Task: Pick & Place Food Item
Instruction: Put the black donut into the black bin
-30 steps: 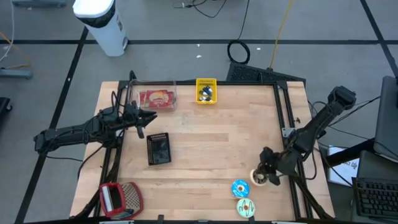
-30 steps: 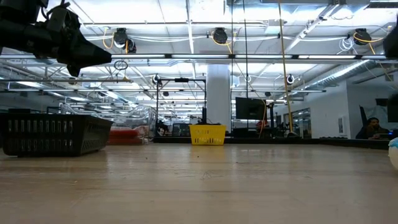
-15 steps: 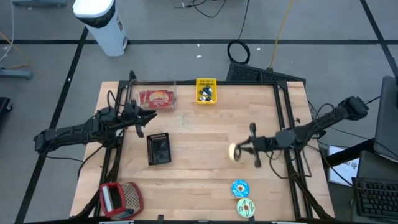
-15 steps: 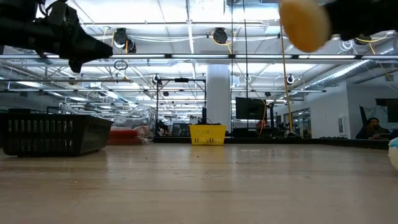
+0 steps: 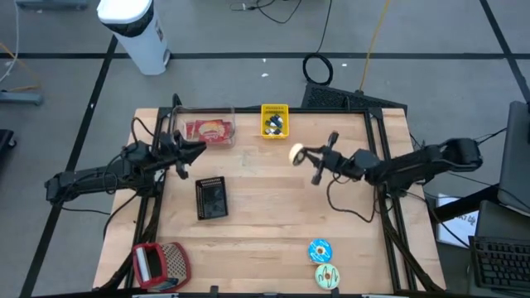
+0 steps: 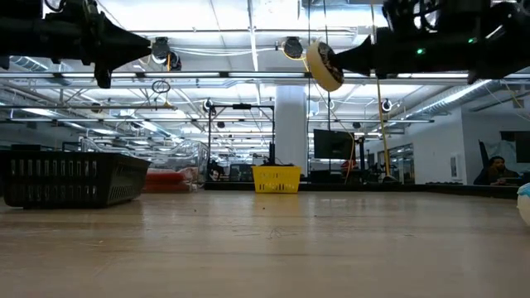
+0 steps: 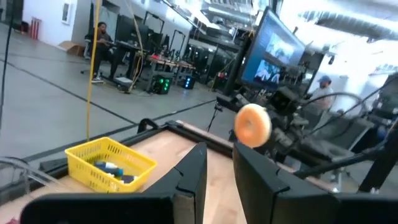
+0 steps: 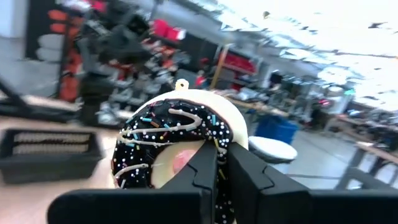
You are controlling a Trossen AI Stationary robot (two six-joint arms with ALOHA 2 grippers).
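Note:
A doughnut (image 5: 294, 153) with dark icing, white drizzle and sprinkles hangs in the air over the table's far middle, close to the yellow basket (image 5: 274, 121). My right gripper (image 5: 301, 154) reaches in from the right and is shut on it. The low view shows the doughnut (image 6: 323, 65) high above the tabletop. The left wrist view shows its pale underside (image 7: 253, 124). My left gripper (image 5: 199, 149) hovers narrowly open near the clear container (image 5: 209, 131), touching nothing. My right gripper (image 8: 222, 163) pinches the doughnut between its two fingers at the rim (image 8: 200, 148). One finger lies in the hole, the other on the outer edge. The fingers come level from the table's right. The doughnut is lifted clear, standing on edge and slightly tilted.
A black basket (image 5: 211, 198) lies left of centre, and a red basket (image 5: 157, 265) sits at the near left corner. Two more doughnuts (image 5: 320, 250) (image 5: 327, 276) lie near the near right edge. Bare wood spreads across the middle.
My right gripper has risen from the near right corner, where the other doughnuts lie, and swung toward the far edge and the left. It has carried the doughnut up clear of the table to a spot beside the yellow basket. My left gripper has risen slightly.

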